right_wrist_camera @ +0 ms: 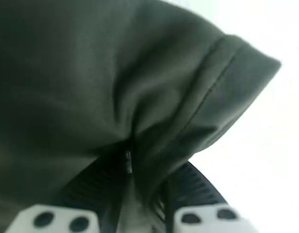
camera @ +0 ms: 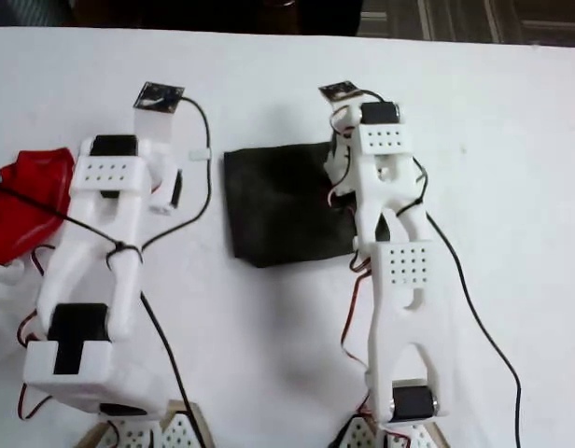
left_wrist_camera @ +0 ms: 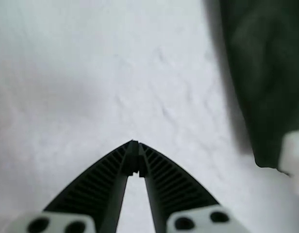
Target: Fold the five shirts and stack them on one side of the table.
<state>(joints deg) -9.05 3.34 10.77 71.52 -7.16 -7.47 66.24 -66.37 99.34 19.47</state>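
Dark shirt (camera: 283,205) lies in the middle of the high view, a rough rectangle on the white table (camera: 511,140), with my right arm over its right edge. My right gripper (right_wrist_camera: 132,160) is clamped on a bunched fold of the cloth beside a stitched hem, and the fabric puckers where the jaws bite.

My left gripper (left_wrist_camera: 134,145) hangs over bare table with its tips pressed together on nothing. In its wrist view the shirt's edge sits at the right of the frame. A red shirt (camera: 31,196) lies crumpled at the left edge of the high view.

I judge this cloth soft, light and limp. It will sag and drag rather than hold a shape, and a pinch may take one layer and leave the rest behind. The hem looks thicker, so it seems a surer place to grip. I would take hold at the edges or corners, one gripper each, so a fold falls straight.
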